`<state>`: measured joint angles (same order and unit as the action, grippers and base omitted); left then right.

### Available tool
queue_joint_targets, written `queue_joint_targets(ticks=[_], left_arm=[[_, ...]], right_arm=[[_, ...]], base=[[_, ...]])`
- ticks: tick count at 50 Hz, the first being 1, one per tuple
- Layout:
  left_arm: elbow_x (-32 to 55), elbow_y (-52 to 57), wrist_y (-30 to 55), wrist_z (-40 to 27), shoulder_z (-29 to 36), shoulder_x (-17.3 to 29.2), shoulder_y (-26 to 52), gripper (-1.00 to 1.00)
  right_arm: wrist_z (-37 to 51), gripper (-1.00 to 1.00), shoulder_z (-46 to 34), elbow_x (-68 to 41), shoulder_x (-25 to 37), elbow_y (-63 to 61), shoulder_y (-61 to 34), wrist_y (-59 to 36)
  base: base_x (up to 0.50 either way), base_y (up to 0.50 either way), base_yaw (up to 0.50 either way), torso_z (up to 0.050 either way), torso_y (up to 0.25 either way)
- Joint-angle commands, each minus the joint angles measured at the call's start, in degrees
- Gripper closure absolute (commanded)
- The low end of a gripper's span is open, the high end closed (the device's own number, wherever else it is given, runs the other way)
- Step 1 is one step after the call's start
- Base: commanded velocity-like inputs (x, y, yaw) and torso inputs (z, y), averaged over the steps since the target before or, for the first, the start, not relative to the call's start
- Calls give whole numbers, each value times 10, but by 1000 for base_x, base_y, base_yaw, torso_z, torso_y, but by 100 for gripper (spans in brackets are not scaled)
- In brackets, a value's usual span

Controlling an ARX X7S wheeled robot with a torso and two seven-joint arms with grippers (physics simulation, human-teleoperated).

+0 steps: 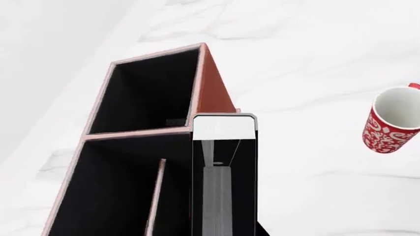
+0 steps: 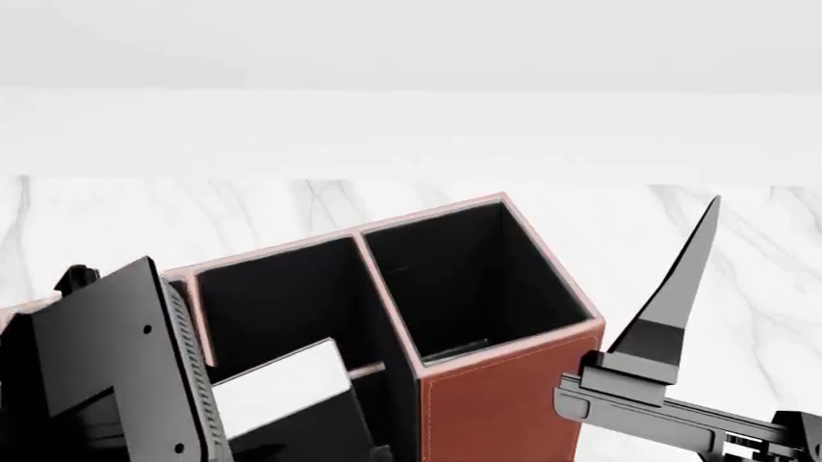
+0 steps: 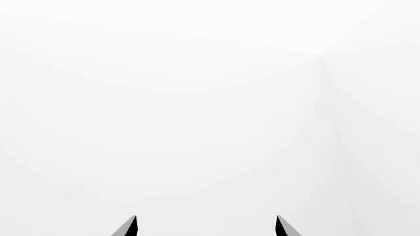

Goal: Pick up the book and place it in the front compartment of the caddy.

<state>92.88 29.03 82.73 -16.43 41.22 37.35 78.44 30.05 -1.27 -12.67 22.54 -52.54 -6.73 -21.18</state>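
Note:
The caddy (image 2: 503,404) is a reddish-brown box with pale pink rims and a black inside; it stands just in front of me, and the left wrist view looks down into the caddy (image 1: 211,83). The book (image 2: 277,385), black-covered with white page edges, leans tilted inside the compartment nearest me. My left gripper (image 2: 206,395) is shut on it. In the left wrist view the book (image 1: 223,129) fills the space between the jaws and hides the fingertips. My right gripper (image 3: 205,226) stands open and empty, raised to the right of the caddy, one of its fingers (image 2: 675,298) pointing up.
A red-and-white patterned mug (image 1: 392,120) stands on the white marble counter (image 1: 315,187), off to one side of the caddy. A thin inner divider (image 1: 157,194) runs beside the book. A white wall (image 2: 411,125) rises behind the counter.

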Motion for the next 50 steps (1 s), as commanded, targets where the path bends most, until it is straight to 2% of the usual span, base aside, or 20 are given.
queue_joint_targets(ticks=[1,7,13,17,32,50], left_arm=[[-45,-43,34,57,8,3,98,100],[-133,-42,17,173,48,1,151,100],[-179,-57,8,228,82,-16,192,100],[-234,-69,-31,283,109,-19,210,100],[-316,-176,-58,329,170,-58,242,100],[-345,-223,-122,348,189,-58,189,100]], right_arm=[[2,-100,-2,-2,2,1,0,2],[5,-100,0,-5,3,-1,0,0],[6,-100,5,-8,5,-2,1,0],[7,-100,6,-11,7,-3,1,-2],[11,-100,15,-23,12,-11,1,-7],[16,-100,20,-29,17,-13,1,-6]], base=[[0,0,0,0,0],[0,0,0,0,0],[0,0,0,0,2],[0,0,0,0,3],[0,0,0,0,1],[0,0,0,1,1]])
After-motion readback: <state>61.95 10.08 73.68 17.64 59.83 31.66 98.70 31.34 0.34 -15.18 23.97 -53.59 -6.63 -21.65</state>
